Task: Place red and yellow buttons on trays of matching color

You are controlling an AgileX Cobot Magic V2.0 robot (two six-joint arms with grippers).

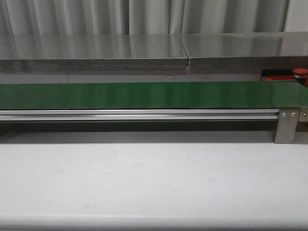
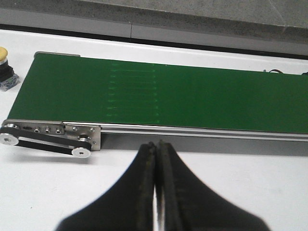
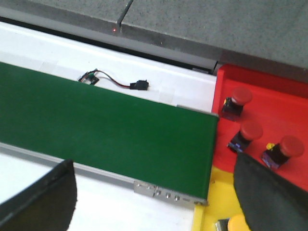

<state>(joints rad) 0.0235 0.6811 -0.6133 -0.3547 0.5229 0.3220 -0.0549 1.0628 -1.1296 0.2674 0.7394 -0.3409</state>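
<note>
In the right wrist view a red tray (image 3: 274, 91) lies past the end of the green belt (image 3: 96, 120) and holds three red buttons (image 3: 240, 96) (image 3: 251, 130) (image 3: 291, 146) on dark bases. A yellow tray (image 3: 219, 192) adjoins it, with a yellow button (image 3: 238, 224) partly hidden at the frame edge. My right gripper (image 3: 154, 197) is open and empty over the belt's end. My left gripper (image 2: 156, 144) is shut and empty, in front of the belt (image 2: 168, 96). Another yellow button (image 2: 4, 54) stands beyond the belt's other end. The front view shows a red button (image 1: 301, 72) and a sliver of red tray (image 1: 276, 77), but neither gripper.
The belt (image 1: 144, 95) runs across the white table on a metal rail (image 1: 144, 114) with a bracket (image 1: 287, 126). A drive pulley and belt (image 2: 48, 137) sit at its left end. A small wired connector (image 3: 115, 82) lies behind the belt. A grey ledge (image 1: 96, 53) runs behind.
</note>
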